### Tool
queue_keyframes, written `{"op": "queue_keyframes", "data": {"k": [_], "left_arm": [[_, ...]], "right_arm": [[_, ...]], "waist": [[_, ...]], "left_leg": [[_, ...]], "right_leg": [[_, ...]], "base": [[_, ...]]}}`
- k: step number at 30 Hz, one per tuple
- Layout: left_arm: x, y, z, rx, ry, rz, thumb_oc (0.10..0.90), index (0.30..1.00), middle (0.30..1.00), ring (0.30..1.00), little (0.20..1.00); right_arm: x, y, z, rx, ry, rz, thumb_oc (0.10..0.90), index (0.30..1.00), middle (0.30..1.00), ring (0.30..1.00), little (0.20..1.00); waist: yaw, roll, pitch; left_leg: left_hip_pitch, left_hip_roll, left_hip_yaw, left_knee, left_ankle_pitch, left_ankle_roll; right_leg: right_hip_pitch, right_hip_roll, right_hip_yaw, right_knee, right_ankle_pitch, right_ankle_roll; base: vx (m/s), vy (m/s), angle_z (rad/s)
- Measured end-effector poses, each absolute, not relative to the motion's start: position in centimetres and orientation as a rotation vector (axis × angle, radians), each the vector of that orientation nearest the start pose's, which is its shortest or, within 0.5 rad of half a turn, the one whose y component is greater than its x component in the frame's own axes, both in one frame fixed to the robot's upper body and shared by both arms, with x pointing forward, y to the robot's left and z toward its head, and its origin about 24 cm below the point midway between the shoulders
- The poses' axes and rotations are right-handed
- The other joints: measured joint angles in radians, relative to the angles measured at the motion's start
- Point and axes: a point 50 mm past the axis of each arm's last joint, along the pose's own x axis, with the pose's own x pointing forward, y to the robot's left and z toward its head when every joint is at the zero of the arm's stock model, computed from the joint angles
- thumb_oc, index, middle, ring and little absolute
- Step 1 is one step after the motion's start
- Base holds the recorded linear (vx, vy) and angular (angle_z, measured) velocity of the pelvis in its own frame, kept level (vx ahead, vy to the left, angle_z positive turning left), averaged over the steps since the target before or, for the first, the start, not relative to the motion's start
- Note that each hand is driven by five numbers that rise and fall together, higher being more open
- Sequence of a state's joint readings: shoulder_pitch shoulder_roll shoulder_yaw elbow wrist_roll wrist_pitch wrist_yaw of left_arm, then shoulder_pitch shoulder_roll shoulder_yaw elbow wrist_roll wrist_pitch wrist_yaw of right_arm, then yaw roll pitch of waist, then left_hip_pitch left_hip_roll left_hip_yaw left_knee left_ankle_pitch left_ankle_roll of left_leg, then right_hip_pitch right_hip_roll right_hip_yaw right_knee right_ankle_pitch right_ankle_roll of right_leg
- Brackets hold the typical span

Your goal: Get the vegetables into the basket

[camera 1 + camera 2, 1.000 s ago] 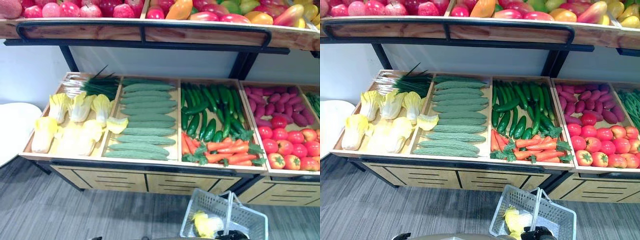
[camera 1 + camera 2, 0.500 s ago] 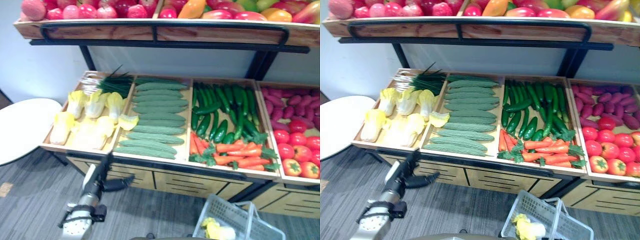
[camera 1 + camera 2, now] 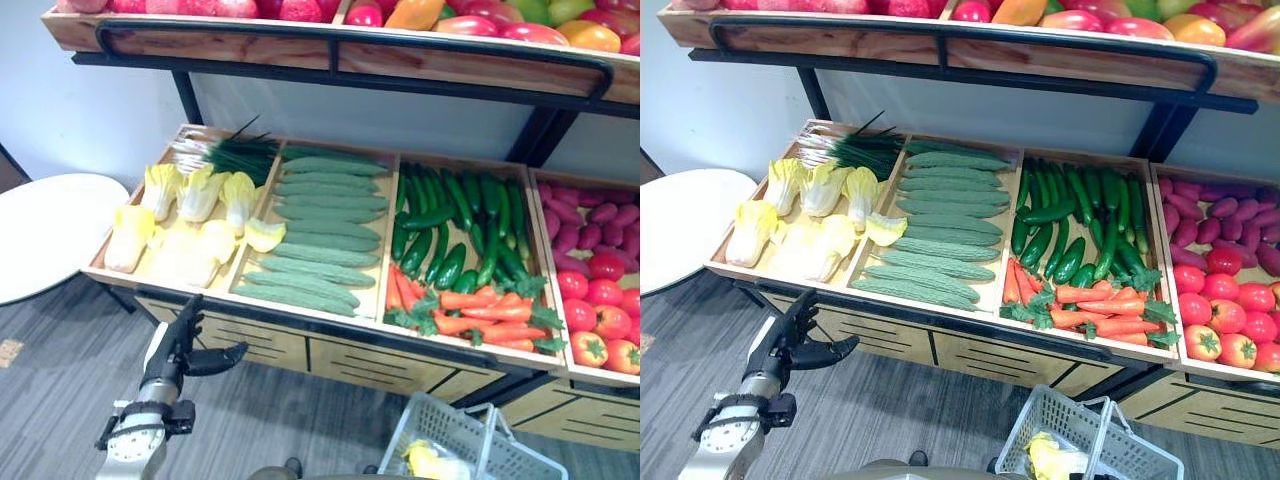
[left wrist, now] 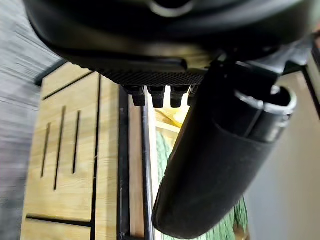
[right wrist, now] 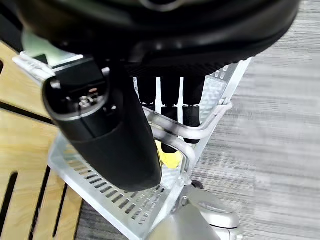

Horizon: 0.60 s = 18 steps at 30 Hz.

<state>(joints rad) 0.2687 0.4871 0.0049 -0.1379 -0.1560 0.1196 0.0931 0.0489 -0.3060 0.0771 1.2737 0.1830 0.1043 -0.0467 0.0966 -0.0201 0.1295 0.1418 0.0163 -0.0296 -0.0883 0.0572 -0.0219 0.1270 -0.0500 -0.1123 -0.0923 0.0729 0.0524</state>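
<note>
The vegetables lie in wooden trays on the lower tier of a market stand (image 3: 330, 335). We record, from the robot's left to its right: yellow-green cabbages (image 3: 185, 225) with a bunch of green chives (image 3: 235, 155) behind them; pale green ridged gourds (image 3: 315, 230) in the next tray; dark cucumbers (image 3: 455, 225) with carrots (image 3: 480, 312) in front of them in the third; and tomatoes (image 3: 600, 320) with purple sweet potatoes (image 3: 590, 215) behind them at the far right. An upper shelf (image 3: 340, 50) carries red and yellow fruit.

The basket (image 3: 1090, 440), a pale plastic one, hangs low in front of the stand, below the carrot tray. We see one yellow-green cabbage piece (image 3: 1050, 458) already inside it.

The right hand (image 5: 125, 125) has its fingers (image 5: 192, 112) hooked over the basket's two handles (image 5: 185, 135), with the thumb alongside, so it grips the handles.

The left hand (image 3: 180, 350) is raised in front of the stand's lower panel, just below the cabbage tray, touching nothing. Its fingers are straight and together, pointing up toward the tray edge, and the thumb sticks out to the side. It holds nothing.

A white round table (image 3: 45, 230) stands to the left of the stand, on grey flooring (image 3: 60, 400).
</note>
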Motion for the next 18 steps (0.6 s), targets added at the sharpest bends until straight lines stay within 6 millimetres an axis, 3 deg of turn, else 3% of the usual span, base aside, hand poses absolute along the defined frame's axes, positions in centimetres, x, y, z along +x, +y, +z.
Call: {"op": "queue_keyframes", "data": {"k": [5, 7, 11, 14, 18], "left_arm": [[24.5, 22.2, 8.2, 0.43, -0.025, 0.028, 0.9, 1.0, 1.0, 1.0, 1.0], [25.7, 20.8, 9.6, 0.442, -0.1, 0.005, 0.9, 1.0, 1.0, 1.0, 1.0], [27.7, 17.1, 12.3, 0.465, -0.24, -0.114, 0.9, 1.0, 1.0, 1.0, 1.0], [29.0, 14.4, 13.4, 0.498, -0.301, -0.189, 0.9, 1.0, 1.0, 1.0, 1.0], [31.0, 11.7, 11.7, 0.542, -0.25, -0.232, 0.9, 1.0, 1.0, 1.0, 1.0]], "right_arm": [[6.9, -25.9, -16.0, -0.208, 1.362, -0.238, 0.4, 0.3, 0.3, 0.3, 0.3], [7.1, -25.7, -16.1, -0.217, 1.358, -0.226, 0.4, 0.3, 0.3, 0.3, 0.3], [8.6, -24.8, -16.0, -0.221, 1.317, -0.193, 0.4, 0.3, 0.3, 0.3, 0.3], [9.1, -24.7, -15.9, -0.249, 1.304, -0.185, 0.4, 0.3, 0.3, 0.3, 0.3], [9.2, -25.1, -15.8, -0.28, 1.303, -0.193, 0.4, 0.3, 0.3, 0.3, 0.3]], "waist": [[-0.031, -0.008, 0.001], [-0.033, -0.006, 0.0], [-0.09, -0.002, -0.001], [-0.137, 0.024, -0.011], [-0.17, 0.092, -0.043]], "left_leg": [[0.003, -0.004, 0.025, 0.0, -0.002, 0.004], [0.009, -0.004, 0.048, 0.0, -0.004, 0.006], [0.021, -0.006, 0.086, 0.0, -0.012, 0.01], [0.027, -0.005, 0.103, 0.0, -0.015, 0.01], [0.025, 0.004, 0.125, 0.0, -0.017, 0.007]], "right_leg": [[-0.009, -0.003, 0.027, 0.0, 0.009, 0.001], [-0.01, -0.002, 0.049, 0.0, 0.012, 0.004], [-0.015, -0.003, 0.086, 0.0, 0.022, -0.001], [-0.016, -0.001, 0.102, 0.0, 0.023, 0.0], [-0.029, 0.006, 0.117, 0.0, 0.021, 0.006]], "base": [[0.01, 0.042, -0.15], [0.0, 0.019, -0.33], [0.01, -0.003, -0.29], [-0.02, -0.055, -0.17], [-0.04, -0.087, -0.14]]}}
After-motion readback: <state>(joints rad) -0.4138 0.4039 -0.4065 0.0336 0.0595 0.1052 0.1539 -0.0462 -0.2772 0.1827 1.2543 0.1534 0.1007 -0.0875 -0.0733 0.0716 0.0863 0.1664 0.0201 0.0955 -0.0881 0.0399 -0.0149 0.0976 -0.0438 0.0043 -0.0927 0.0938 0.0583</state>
